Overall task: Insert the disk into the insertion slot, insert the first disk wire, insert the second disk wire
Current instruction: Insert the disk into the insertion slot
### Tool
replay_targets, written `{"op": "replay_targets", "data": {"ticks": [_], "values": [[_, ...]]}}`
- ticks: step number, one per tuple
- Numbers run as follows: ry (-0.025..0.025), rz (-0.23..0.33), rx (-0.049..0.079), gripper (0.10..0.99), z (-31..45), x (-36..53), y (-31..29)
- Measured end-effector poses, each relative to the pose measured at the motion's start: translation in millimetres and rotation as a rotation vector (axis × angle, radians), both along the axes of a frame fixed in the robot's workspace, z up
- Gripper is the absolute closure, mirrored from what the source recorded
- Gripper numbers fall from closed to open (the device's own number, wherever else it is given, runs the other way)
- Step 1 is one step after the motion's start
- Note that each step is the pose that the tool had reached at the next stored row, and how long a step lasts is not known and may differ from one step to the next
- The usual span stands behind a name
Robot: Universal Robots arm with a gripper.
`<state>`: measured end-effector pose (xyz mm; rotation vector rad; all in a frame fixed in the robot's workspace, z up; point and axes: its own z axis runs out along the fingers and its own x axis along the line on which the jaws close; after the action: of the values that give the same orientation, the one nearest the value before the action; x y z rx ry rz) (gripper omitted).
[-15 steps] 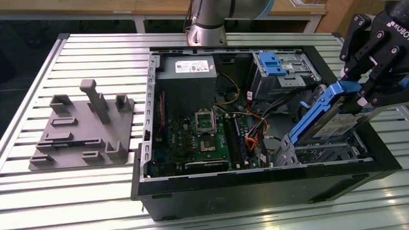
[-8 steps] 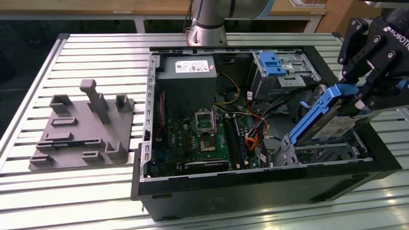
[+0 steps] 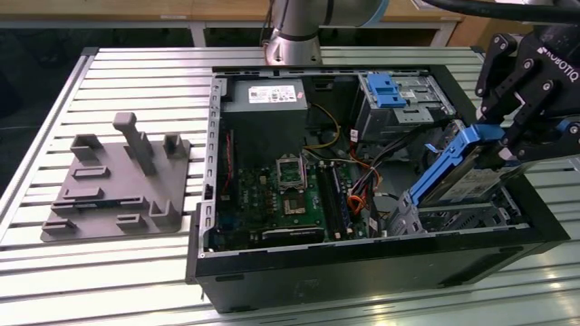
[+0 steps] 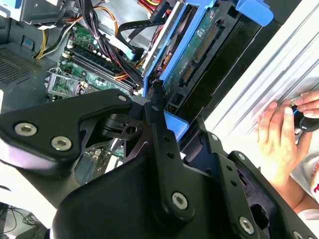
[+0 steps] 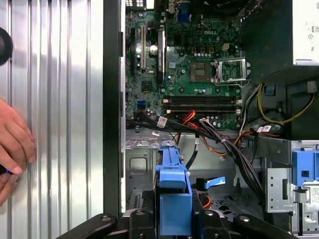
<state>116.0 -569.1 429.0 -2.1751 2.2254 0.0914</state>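
A slatted metal table (image 3: 136,75) carries an open computer case (image 3: 363,272), with a grey fixture plate (image 3: 109,197) at the exterior view's left. At that view's right the gripper (image 3: 512,146) is clamped on the upper end of the disk (image 3: 458,180). The disk is steeply tilted, its lower end at the mouth of the insertion slot (image 3: 471,217), not seated. That tilt could jam the blue carrier against the bay's wall. In the first wrist view the second disk wire (image 5: 213,182) lies near the bay and could get pinched. A person's hand (image 5: 12,144) rests on the table beside the case.
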Motion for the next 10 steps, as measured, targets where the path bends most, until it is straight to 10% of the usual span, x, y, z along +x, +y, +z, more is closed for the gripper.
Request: {"op": "replay_targets", "data": {"ticks": [10], "values": [[0.0000,0.000,0.000,0.655,-12.0,0.0,-0.3]]}}
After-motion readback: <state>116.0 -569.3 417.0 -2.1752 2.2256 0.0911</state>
